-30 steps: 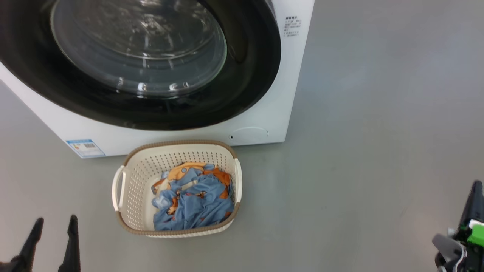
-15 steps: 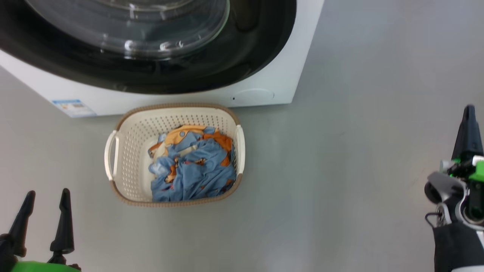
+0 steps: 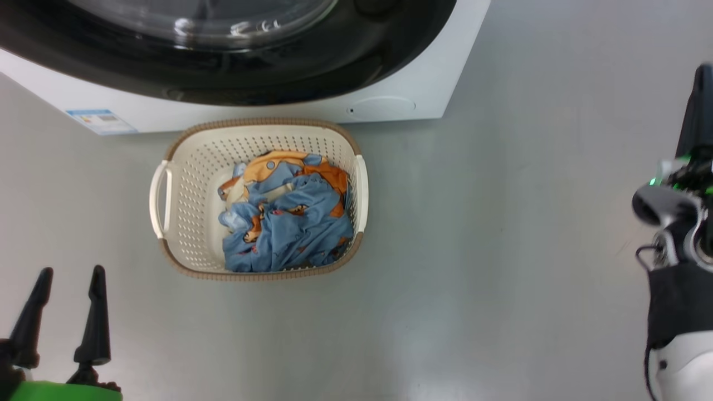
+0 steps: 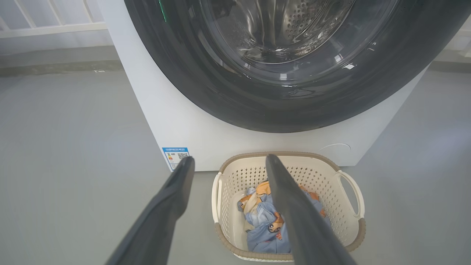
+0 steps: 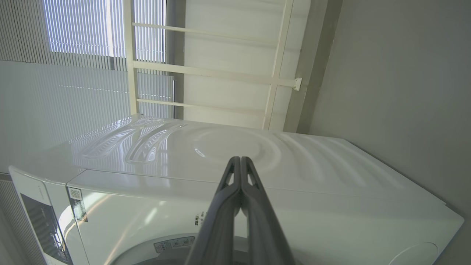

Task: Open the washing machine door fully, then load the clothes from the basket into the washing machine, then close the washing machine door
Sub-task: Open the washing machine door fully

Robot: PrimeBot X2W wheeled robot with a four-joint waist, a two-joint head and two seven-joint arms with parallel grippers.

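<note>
The washing machine (image 3: pixel 440 61) stands at the top of the head view, its black glossy door (image 3: pixel 278 78) lying flush against the white front. Before it on the floor sits the cream basket (image 3: pixel 189 211), holding blue and orange clothes (image 3: pixel 289 223). My left gripper (image 3: pixel 71 274) is open and empty at the lower left, short of the basket. In the left wrist view, the left gripper (image 4: pixel 228 161) points at the basket (image 4: pixel 235 173), the clothes (image 4: pixel 263 221) and the door (image 4: pixel 294 92). My right gripper (image 3: pixel 703 78) is shut and empty at the right edge, far from the basket; the right gripper (image 5: pixel 240 160) faces the machine's white side (image 5: pixel 294 165).
Grey floor spreads to the right of the basket and the machine. A blue label (image 3: pixel 100 121) and a round cap (image 3: pixel 381 106) mark the machine's lower front. White rails and window blinds (image 5: pixel 92 29) stand behind the machine.
The head camera has tilted down, so machine and basket sit higher in the picture. My right gripper has climbed well up the right edge. The left gripper stays open in much the same place.
</note>
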